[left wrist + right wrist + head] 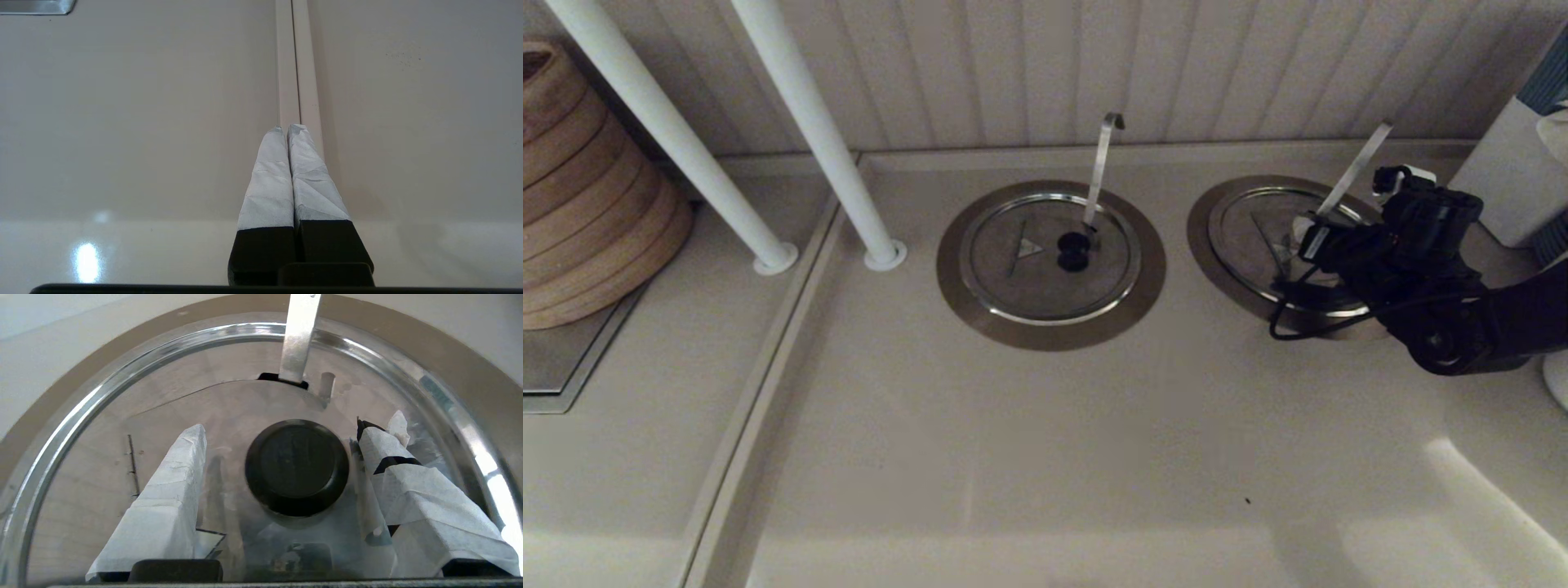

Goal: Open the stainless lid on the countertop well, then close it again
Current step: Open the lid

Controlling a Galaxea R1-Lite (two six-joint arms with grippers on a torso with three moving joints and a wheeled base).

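The round steel lid (1262,233) lies flat and shut in the well (1202,237), its black knob (297,467) centred, a straight handle (1356,167) through it.

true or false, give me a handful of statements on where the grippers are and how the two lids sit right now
1. The right gripper has its fingers open on either side of the black knob of the stainless lid. True.
2. The stainless lid is lifted clear of the countertop well. False: it lies flat inside the ring.
3. The left gripper is shut and holds nothing, over bare counter. True.
4. The utensil handle through the stainless lid ends in a hook. False: its tip is straight; the hooked handle belongs to the twin lid.
5. The twin lid is seated in its own ring. True.
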